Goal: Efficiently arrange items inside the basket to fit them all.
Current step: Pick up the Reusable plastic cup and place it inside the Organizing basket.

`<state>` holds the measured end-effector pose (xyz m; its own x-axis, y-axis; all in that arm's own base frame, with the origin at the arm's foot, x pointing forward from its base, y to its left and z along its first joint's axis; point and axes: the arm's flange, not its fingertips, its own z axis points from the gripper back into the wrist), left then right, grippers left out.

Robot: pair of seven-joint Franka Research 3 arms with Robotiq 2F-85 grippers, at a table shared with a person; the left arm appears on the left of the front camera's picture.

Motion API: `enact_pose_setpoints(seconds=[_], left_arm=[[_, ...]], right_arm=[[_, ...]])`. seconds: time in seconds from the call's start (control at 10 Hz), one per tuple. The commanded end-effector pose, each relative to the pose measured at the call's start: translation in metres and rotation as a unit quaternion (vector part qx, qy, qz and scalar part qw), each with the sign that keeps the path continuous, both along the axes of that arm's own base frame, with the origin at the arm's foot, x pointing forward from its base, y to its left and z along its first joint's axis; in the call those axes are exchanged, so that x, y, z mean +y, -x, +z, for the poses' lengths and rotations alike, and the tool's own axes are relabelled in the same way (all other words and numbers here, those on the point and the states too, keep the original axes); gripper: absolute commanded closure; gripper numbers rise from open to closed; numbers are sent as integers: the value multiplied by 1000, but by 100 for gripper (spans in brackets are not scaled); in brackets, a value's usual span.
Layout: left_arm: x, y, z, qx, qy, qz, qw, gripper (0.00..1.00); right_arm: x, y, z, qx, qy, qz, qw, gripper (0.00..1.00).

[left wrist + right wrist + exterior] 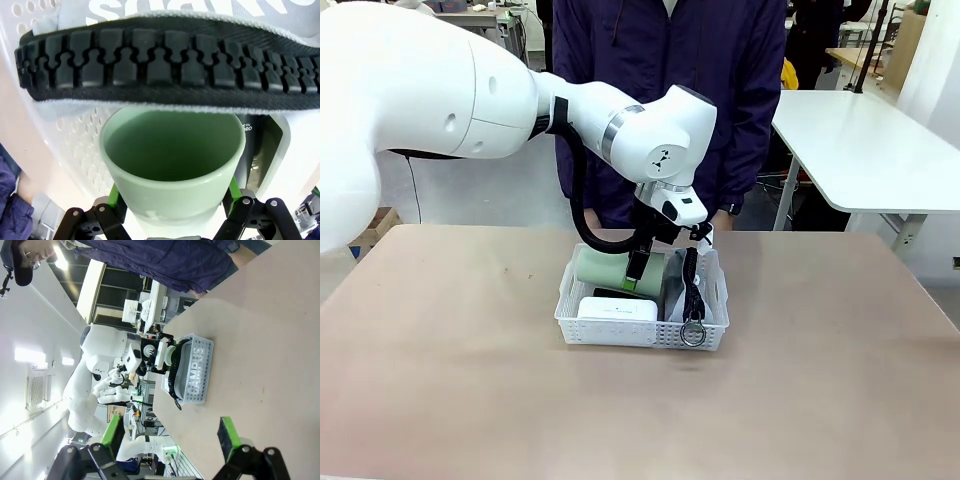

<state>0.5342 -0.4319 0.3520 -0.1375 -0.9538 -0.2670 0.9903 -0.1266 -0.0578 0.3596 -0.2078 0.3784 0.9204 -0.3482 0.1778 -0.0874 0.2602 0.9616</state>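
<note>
The white basket (pixel 582 322) sits mid-table. My left gripper (pixel 640 270) reaches down into it, shut on the pale green cup (pixel 602 268), which lies on its side at the basket's far left. In the left wrist view the green pads (pixel 114 197) press both sides of the cup (pixel 170 170), with the grey pouch's black zipper (pixel 170 62) just past its mouth. The pouch (pixel 678 285) stands on edge at the right, and its strap and ring (pixel 693 335) hang over the front rim. A white rounded box (pixel 618 308) lies at the front left, the black stapler (pixel 252 145) beside the cup. My right gripper (pixel 170 440) stands open, far from the basket (pixel 197 371).
A person in a dark purple jacket (pixel 670 90) stands at the far edge, right behind the basket. Bare brown tabletop (pixel 820 380) surrounds the basket on all sides. A white table (pixel 865 150) stands off to the back right.
</note>
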Motion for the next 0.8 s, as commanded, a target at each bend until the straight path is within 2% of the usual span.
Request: enact_pose_setpoints(seconds=[0.0,0.2,0.3,0.7], left_arm=[[-4,-3,4,-9,-11,-4,1000,12],[-4,-3,3,-8,-8,-7,1000,12],[-4,-3,3,-6,-5,-11,1000,0],[-3,-4,2,2,-9,-9,1000,0]], right_arm=[[1,3,3,12,6,-2,1000,0],[1,3,3,12,6,-2,1000,0],[1,3,3,12,6,-2,1000,0],[1,3,3,12,6,-2,1000,0]])
